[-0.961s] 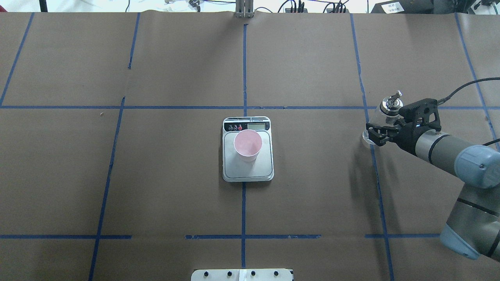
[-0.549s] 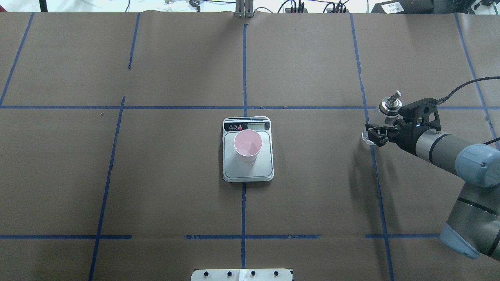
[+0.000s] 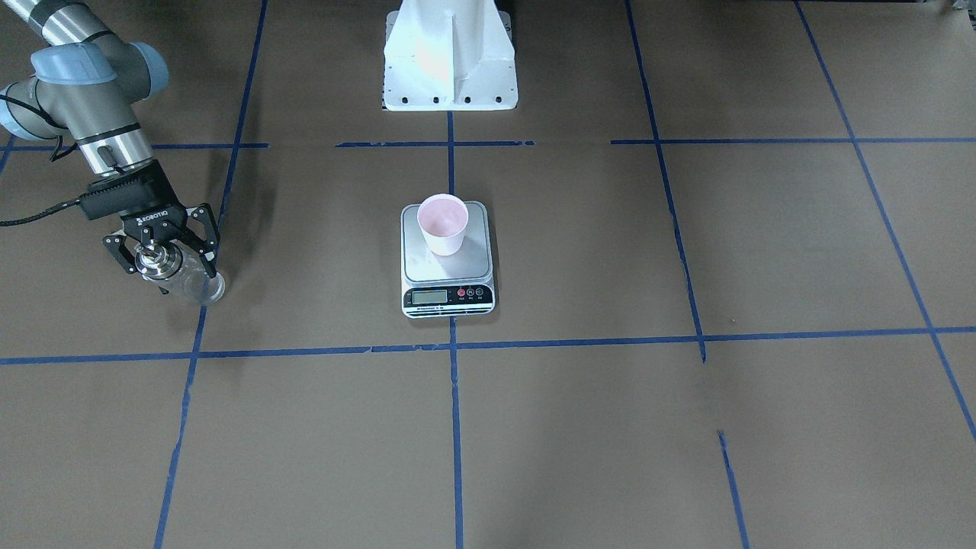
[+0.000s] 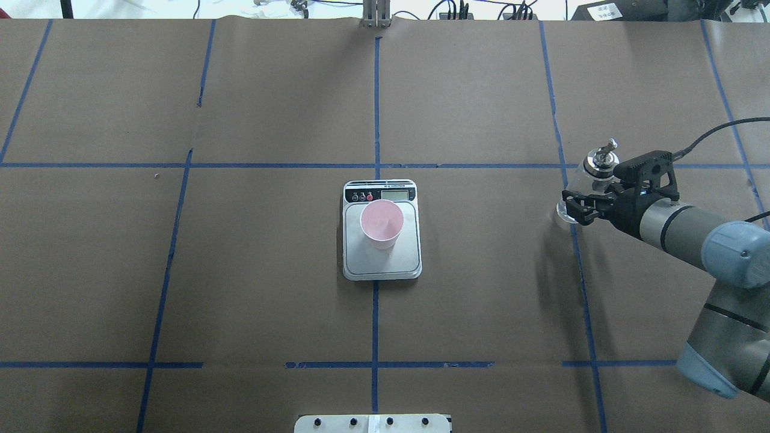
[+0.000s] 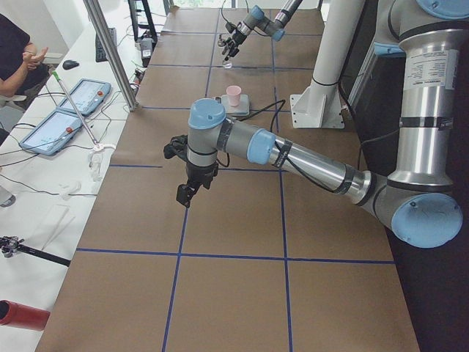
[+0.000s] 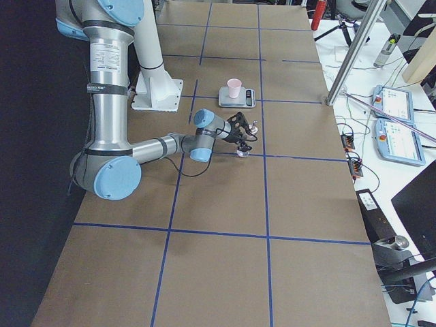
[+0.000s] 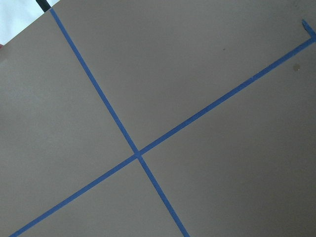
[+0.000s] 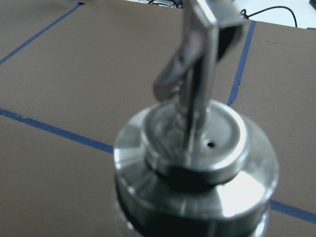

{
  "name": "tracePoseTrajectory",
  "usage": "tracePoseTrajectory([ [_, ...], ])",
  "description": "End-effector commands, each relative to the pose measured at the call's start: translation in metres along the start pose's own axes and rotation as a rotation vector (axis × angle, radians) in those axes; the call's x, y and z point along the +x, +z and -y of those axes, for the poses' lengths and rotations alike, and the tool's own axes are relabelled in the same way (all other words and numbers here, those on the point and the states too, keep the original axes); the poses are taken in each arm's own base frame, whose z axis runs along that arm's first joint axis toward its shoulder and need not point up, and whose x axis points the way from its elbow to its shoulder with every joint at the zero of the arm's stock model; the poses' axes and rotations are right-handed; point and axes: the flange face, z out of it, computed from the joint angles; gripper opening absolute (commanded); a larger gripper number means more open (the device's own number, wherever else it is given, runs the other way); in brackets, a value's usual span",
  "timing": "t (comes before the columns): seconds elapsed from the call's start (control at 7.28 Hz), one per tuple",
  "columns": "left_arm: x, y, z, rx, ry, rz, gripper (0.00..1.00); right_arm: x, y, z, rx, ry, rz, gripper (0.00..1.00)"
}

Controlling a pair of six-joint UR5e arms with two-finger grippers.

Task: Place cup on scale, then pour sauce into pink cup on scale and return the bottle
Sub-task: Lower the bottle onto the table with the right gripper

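Overhead exterior view is showing a flat table [image 4: 271, 270] covered in matte brown paper, with blue tape lines [image 4: 375, 90] dividing it into rectangles. Near the middle, the scale [image 4: 410, 255] is lying flat. It is a rounded rectangle with a brushed silver platform and a dark strip carrying a small display [image 4: 394, 194] and round buttons [image 4: 362, 196]. The cup [image 4: 381, 224], small, tapered and pale pink, is standing upright on the platform, toward the display end and inside its edges. Well apart from the scale, on the robot's right, the right gripper [image 4: 570, 207] is clenching its black fingers around the bottle [image 3: 191, 280], on the clear glass body below the collar. The bottle is tilted over a tape line; whether its base is touching the paper cannot be told. Right wrist-mounted view is showing, blurred, the polished round metal collar [image 8: 197, 168] and the narrow spout [image 8: 197, 59] rising from it. The left gripper [image 5: 183, 195] is hanging over bare paper near a tape crossing. It is appearing only in the exterior left view, with its jaws open.
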Motion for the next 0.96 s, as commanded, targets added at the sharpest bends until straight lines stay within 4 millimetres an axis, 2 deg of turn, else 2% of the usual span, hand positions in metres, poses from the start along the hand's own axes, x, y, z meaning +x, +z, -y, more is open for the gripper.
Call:
tracePoseTrajectory([
  [0.0, -0.0011, 0.0015, -0.0007, -0.003, -0.001, 0.001, 1.0, -0.0003, 0.0, 0.0003, 0.0, -0.001, 0.0, 0.71],
  [0.14, -0.0012, 0.0015, -0.0008, -0.003, -0.001, 0.002, 1.0, -0.0004, 0.0, 0.0001, -0.001, -0.003, 0.002, 0.75],
  [0.55, -0.0017, 0.0021, -0.001, -0.004, -0.002, 0.002, 1.0, -0.0006, -0.0008, 0.0003, -0.002, -0.003, 0.003, 0.99],
  [0.82, -0.0017, 0.0021, -0.001, -0.004, -0.002, 0.002, 1.0, 0.004, -0.0053, -0.002, -0.005, 0.003, -0.003, 1.0],
])
